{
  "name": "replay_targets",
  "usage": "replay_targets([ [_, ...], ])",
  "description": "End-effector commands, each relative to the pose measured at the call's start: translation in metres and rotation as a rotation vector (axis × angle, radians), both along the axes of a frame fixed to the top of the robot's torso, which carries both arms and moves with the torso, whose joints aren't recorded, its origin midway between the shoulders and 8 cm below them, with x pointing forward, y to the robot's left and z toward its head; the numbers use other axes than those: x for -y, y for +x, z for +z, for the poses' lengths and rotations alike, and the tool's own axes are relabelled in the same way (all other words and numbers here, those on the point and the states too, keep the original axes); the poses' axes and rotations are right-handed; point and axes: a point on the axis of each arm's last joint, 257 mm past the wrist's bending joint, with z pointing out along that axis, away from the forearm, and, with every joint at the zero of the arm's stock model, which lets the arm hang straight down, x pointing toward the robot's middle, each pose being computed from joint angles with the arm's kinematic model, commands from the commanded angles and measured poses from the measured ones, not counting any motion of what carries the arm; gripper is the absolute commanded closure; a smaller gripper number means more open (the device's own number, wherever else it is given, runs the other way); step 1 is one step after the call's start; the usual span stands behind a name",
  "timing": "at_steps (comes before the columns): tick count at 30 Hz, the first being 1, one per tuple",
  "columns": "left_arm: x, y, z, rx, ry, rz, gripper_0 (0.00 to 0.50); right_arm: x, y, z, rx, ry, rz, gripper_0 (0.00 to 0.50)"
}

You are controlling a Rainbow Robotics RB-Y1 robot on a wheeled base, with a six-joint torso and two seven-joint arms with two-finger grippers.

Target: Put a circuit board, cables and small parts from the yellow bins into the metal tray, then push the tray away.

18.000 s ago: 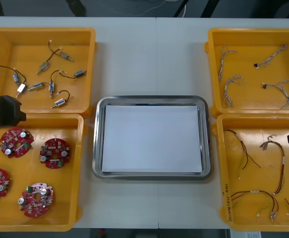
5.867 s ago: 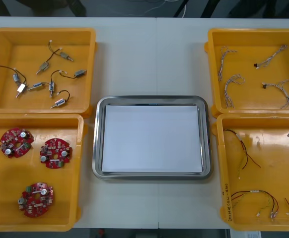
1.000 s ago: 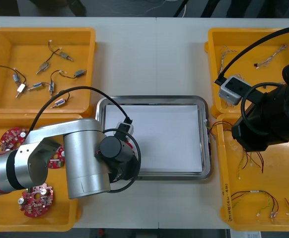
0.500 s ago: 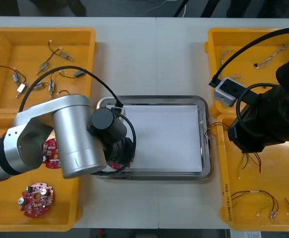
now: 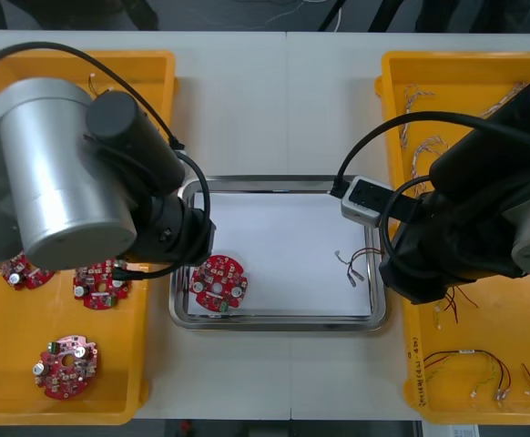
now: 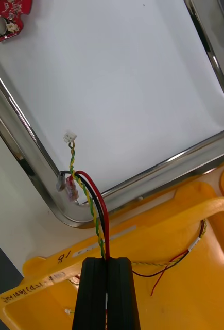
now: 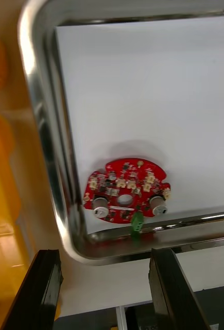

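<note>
1 circuit board [image 7: 126,191] beyond left gripper [image 7: 104,253]

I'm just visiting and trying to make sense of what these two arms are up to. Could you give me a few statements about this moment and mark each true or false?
1. A red circuit board lies inside the metal tray. True.
2. The left gripper is clamped on that board. False: its fingers stand open and apart from the board, which lies free near the tray's corner.
3. The right gripper is shut on a cable. True.
4. That cable is blue and white. False: it is a red and yellow cable, its free end hanging over the tray's edge.
5. The tray is bare metal inside. False: it is white inside.
</note>
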Motion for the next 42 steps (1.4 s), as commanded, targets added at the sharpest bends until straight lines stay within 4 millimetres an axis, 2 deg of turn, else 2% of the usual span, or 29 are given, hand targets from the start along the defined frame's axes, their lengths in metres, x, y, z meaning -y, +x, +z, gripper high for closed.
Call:
replay_targets([
  [1, -0.039, 0.013, 0.043, 0.061, 0.037, 0.090, 0.000, -0.032, -0.003, -0.004, 0.011, -0.009, 0.051, 0.500],
  [10, -0.077, 0.040, 0.070, 0.066, 0.019, 0.165, 0.000, -0.072, 0.007, -0.031, 0.004, -0.001, 0.099, 0.500],
  [21, -0.126, 0.071, 0.080, 0.038, 0.036, 0.189, 0.000, -0.100, 0.027, -0.058, 0.016, -0.033, 0.247, 0.500],
  [34, -0.168, 0.104, 0.082, 0.037, 0.091, 0.171, 0.000, -0.107, 0.034, -0.095, 0.014, -0.014, 0.239, 0.500],
  [42, -0.175, 0.123, 0.082, 0.061, 0.037, 0.182, 0.000, -0.098, 0.047, -0.113, 0.026, -0.036, 0.220, 0.500],
])
